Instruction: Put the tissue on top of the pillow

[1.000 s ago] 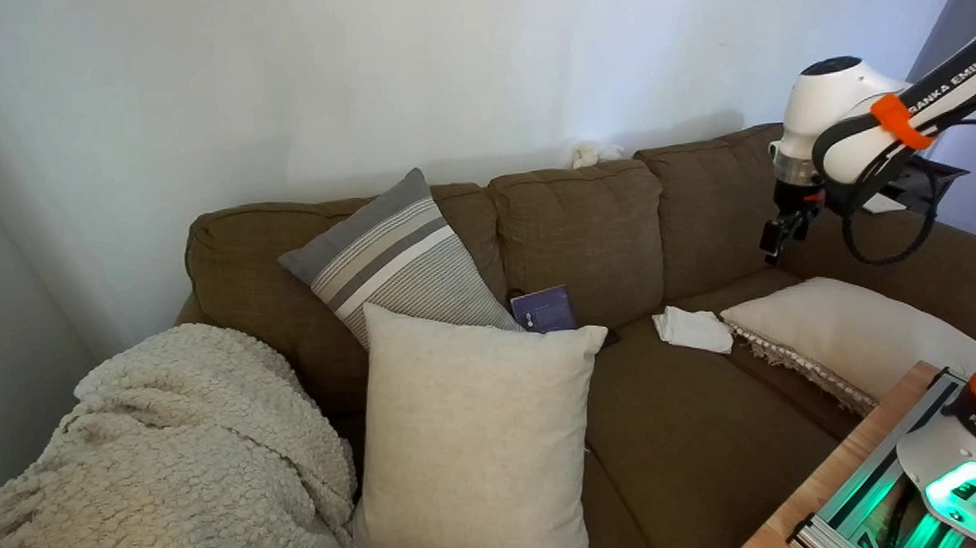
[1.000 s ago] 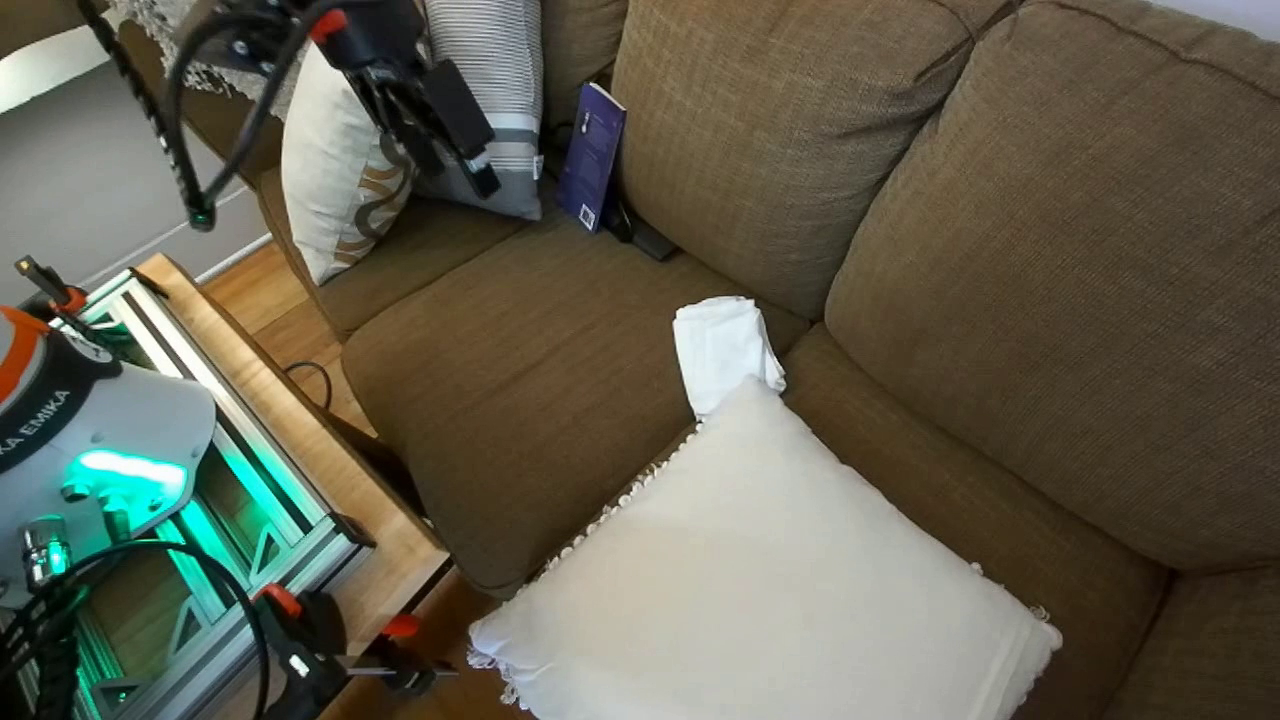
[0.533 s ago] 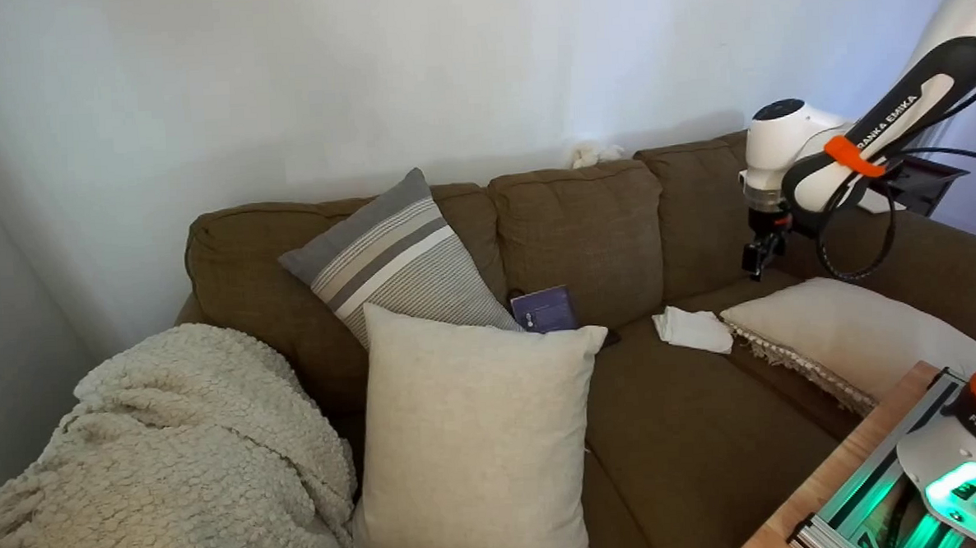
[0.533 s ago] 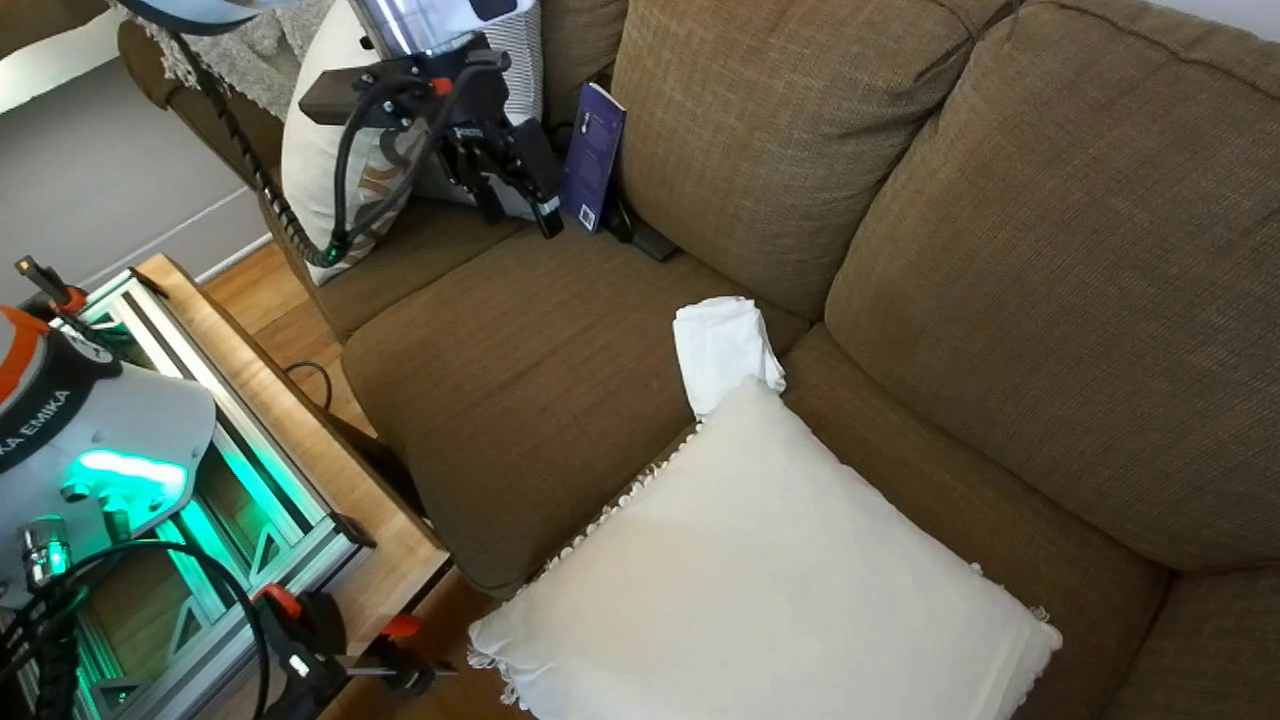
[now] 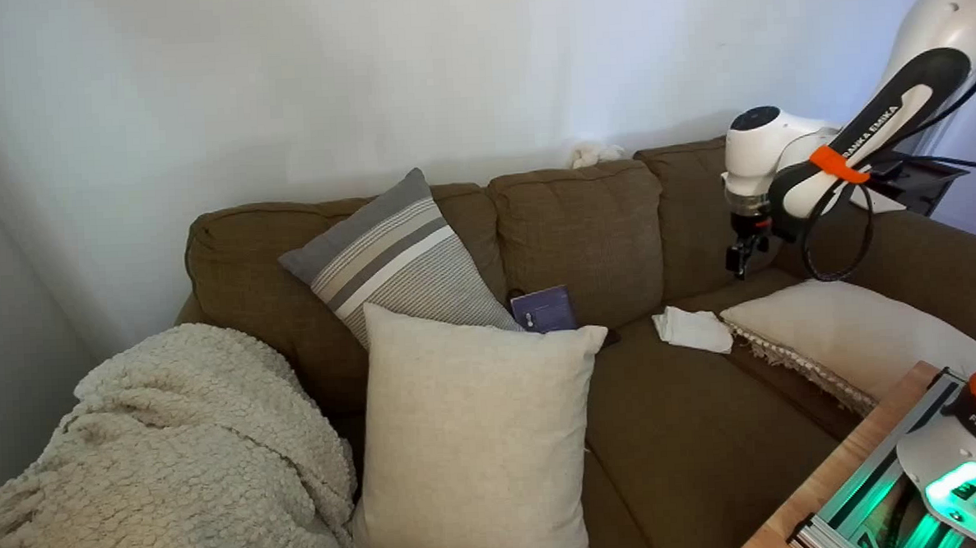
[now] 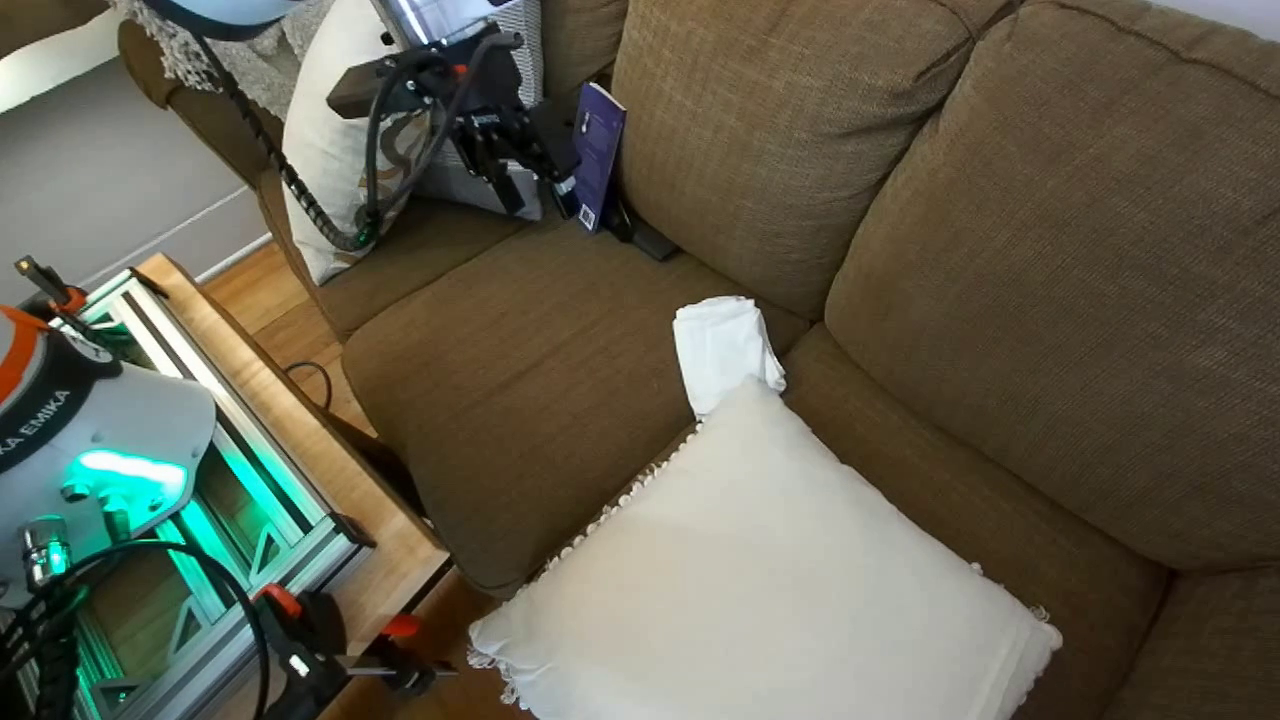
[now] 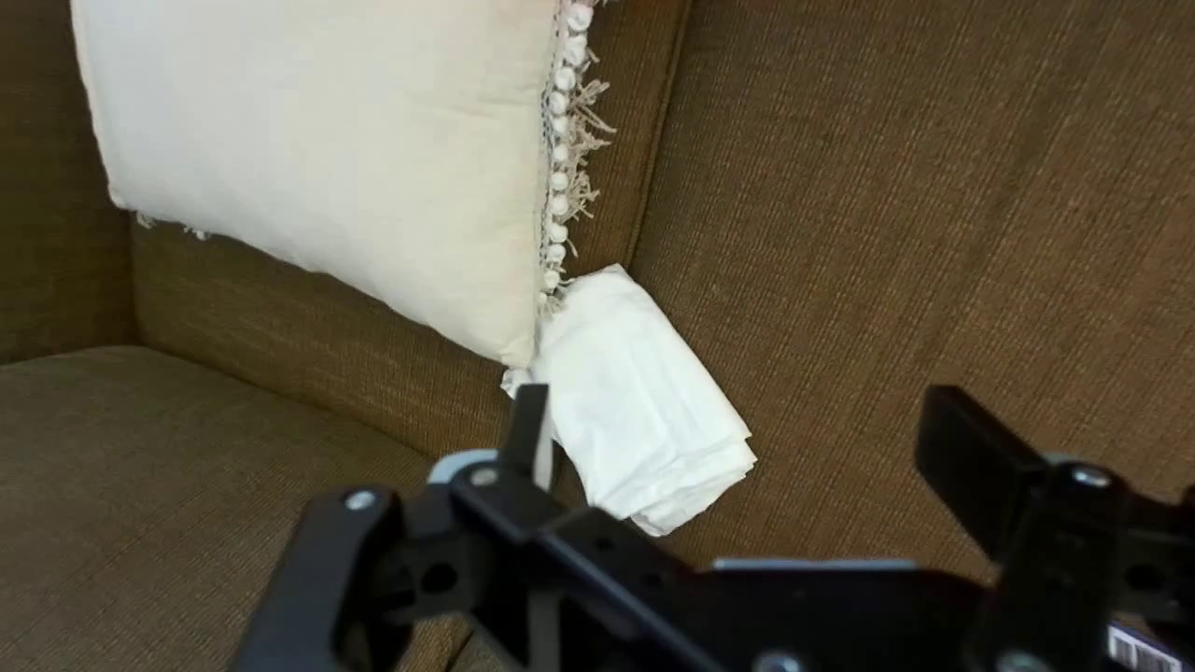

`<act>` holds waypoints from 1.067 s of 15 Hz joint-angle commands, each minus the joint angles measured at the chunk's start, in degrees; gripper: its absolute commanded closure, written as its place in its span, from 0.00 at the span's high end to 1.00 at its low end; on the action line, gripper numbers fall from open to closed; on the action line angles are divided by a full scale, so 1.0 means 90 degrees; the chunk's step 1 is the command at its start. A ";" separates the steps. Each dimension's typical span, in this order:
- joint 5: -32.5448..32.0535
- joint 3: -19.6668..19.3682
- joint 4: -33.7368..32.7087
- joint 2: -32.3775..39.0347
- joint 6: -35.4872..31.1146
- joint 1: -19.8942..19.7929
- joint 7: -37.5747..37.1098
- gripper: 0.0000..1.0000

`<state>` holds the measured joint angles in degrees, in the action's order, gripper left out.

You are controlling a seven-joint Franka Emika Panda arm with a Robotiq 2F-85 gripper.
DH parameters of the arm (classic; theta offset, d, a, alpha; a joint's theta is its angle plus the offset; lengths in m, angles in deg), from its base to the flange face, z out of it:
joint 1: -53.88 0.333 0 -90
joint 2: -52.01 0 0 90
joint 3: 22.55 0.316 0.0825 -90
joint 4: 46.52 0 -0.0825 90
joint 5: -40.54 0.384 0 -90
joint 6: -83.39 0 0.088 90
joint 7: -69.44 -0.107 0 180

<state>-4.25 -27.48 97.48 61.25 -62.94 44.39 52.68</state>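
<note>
The tissue is a white, folded, crumpled sheet [image 7: 644,401] lying flat on the brown sofa seat. It also shows in both exterior views [image 5: 693,330] [image 6: 722,350]. One end touches or lies just under the corner of a white pillow [image 7: 355,149] with a beaded, fringed edge, which lies flat on the seat [image 6: 770,580] [image 5: 861,332]. My gripper [image 7: 739,411] is open and empty, with its fingers wide apart. It hovers above the seat, apart from the tissue, in both exterior views [image 5: 743,264] [image 6: 540,200]. In the wrist view the tissue appears beyond the left finger, between the fingers.
A purple book [image 6: 600,150] leans against the sofa back [image 6: 730,130], with a dark object [image 6: 650,240] beside it. A cream pillow [image 5: 479,439], a grey striped pillow [image 5: 421,260] and a fluffy blanket [image 5: 175,461] are at the sofa's far end. The robot's wooden table [image 6: 390,560] borders the seat.
My gripper has moved lower over the sofa, leftward in an exterior view where the wall shows and rightward in an exterior view from above. The tissue and pillows have not moved.
</note>
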 commanded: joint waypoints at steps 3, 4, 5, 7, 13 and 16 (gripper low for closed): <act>-0.0966 -0.0377 -0.1780 0.2367 0.0214 0.0817 -0.0865 1.00; -0.0928 -0.0420 -0.2086 0.2764 0.0220 0.0922 -0.0924 1.00; -0.0891 -0.0475 -0.2403 0.3169 0.0184 0.1010 -0.0974 1.00; -0.0741 -0.0530 -0.3057 0.3991 -0.0071 0.1058 -0.0901 1.00; 0.0226 -0.0380 -0.3602 0.4715 -0.0103 0.0989 0.0109 1.00; 0.0249 -0.0662 -0.3970 0.5128 -0.0542 0.1177 -0.0773 1.00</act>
<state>-4.08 -29.18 64.02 104.14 -62.99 51.32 52.83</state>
